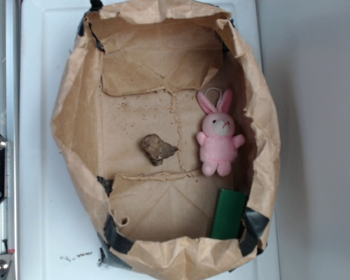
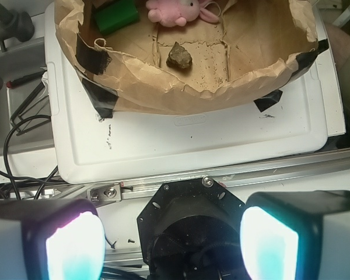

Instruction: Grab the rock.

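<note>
- Resting on the paper floor of the brown paper bag (image 1: 70, 116), near its middle: the rock (image 1: 158, 149), lumpy, rough, pointed at one end.
- Likely dense, rigid, grippy; best pinched across the thick blunt body, not the point.
- Gripper (image 2: 172, 242) far back outside the bag, fingers spread apart, empty.
- Pink plush bunny (image 1: 219, 140) sits just beside the rock; green block (image 1: 228, 213) in a corner; crumpled bag walls may snag the approach.

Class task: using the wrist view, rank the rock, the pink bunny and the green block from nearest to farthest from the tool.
1. Rock: mid-bag, nearest the tool.
2. and 3. Pink bunny and green block, bunny centre, block left: both at the far edge, too close to call.
</note>
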Motion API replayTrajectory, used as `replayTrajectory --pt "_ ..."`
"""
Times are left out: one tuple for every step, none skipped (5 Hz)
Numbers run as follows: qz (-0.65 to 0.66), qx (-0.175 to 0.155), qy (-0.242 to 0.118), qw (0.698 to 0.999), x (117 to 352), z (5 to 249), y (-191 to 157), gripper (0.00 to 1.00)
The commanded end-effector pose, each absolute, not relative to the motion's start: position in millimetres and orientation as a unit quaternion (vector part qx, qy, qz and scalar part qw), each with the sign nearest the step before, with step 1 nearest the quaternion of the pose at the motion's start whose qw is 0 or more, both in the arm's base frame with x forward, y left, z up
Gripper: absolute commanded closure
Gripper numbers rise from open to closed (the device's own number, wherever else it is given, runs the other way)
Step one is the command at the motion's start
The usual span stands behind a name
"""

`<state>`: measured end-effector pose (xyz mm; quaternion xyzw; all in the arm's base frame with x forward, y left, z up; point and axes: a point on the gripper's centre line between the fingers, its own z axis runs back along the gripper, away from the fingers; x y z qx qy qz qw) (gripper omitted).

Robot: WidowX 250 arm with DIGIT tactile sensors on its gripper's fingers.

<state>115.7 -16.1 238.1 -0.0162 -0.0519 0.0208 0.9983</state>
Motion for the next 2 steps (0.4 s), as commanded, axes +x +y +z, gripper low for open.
replayTrajectory --pt "0.021 -0.016 -0.052 0.998 116 238 -16 0.00" --pt "0.032 -0.031 -0.054 0.998 154 231 4 0.00"
